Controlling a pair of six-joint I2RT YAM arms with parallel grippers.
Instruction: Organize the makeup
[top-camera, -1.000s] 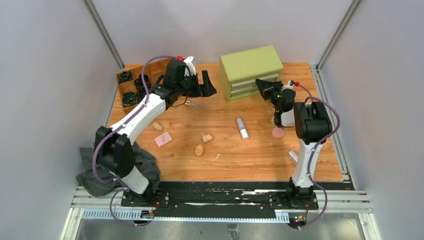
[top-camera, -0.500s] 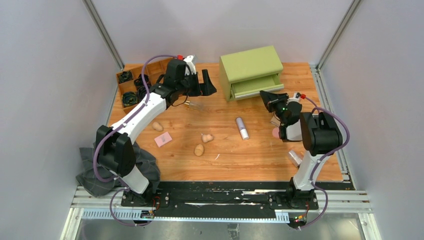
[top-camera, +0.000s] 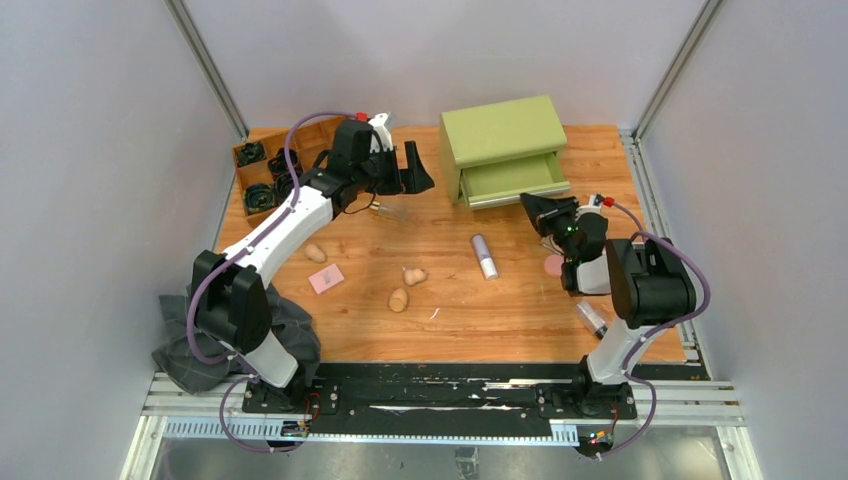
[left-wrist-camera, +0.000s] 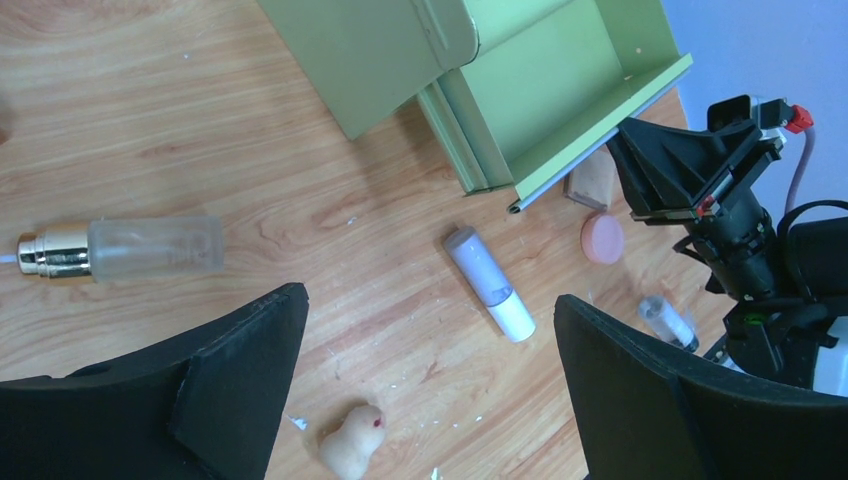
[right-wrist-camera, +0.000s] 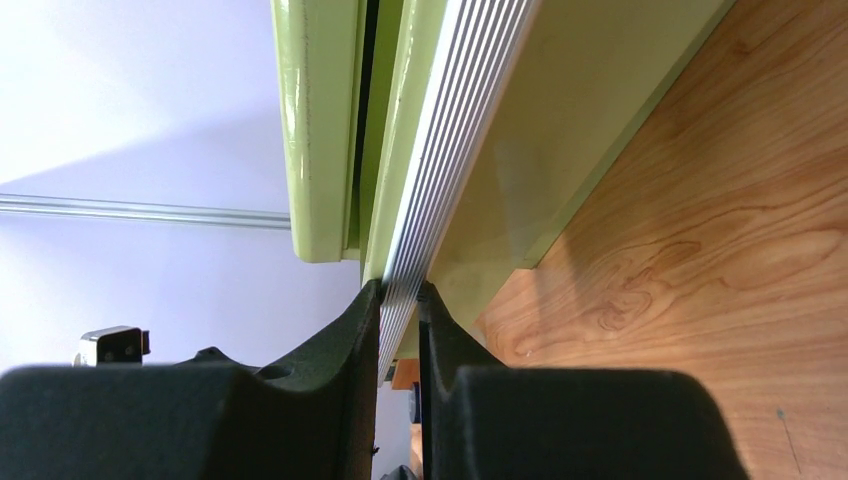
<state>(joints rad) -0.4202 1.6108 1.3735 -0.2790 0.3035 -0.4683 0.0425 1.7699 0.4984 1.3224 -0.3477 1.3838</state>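
Right gripper (right-wrist-camera: 400, 292) pinched narrow on the front lip of the drawer (top-camera: 508, 180), which stands open from the green cabinet (top-camera: 497, 125). We see the tube (top-camera: 484, 256) to its left and the pink puff (top-camera: 553, 266) close on its base side. Left gripper (left-wrist-camera: 428, 310) spread wide, holding nothing, with the clear bottle (left-wrist-camera: 130, 248) just beside it. Sponges (top-camera: 398, 299) lie nearer its base.

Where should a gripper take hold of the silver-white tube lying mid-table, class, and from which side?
Grip the tube around its middle, coming straight down from above. It lies flat on the table with bare wood along both long sides, so the jaws can straddle its narrow width. Gripping it end to end would probably slip.
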